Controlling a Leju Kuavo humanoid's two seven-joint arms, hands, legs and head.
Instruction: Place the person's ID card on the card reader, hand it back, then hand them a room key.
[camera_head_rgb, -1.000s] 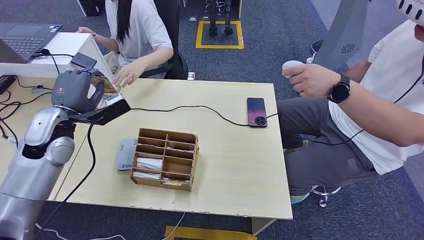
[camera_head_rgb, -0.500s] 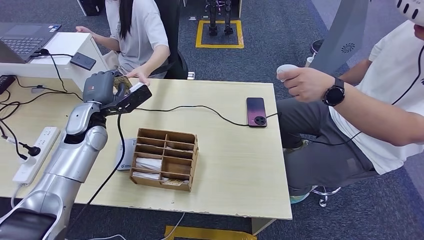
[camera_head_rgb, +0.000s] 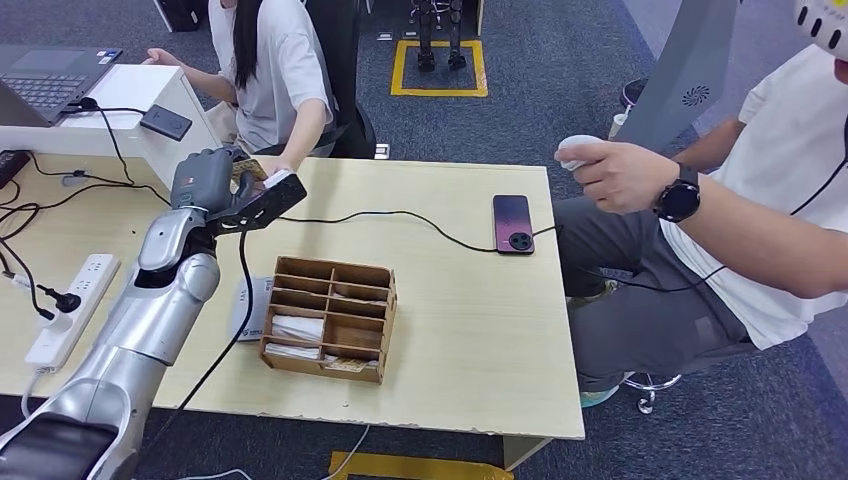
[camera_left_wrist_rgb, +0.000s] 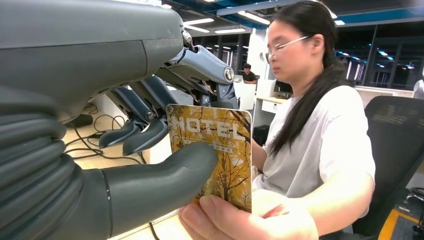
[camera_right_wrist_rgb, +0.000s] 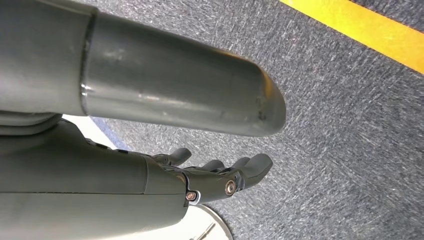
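Fingers of my left hand pinch the room key against the thumb; I read "HOTEL" on its yellow tree-print face. Key sits upright at the desk's far left corner, held out over the edge. Seated person's hand touches the key's lower edge from the other side, so both hold it at once.

Right hand hangs over grey carpet, fingers straight and slightly apart, holding nothing.

On the desk: wooden organizer near the front left, cards in its slots. Grey card reader lies just beside its left wall, touching it as far as I can tell. Black phone near the far right edge, cable running beneath it. White power strip on the neighbouring desk, left.

Second person at the right edge holds a white controller, watch on the wrist.
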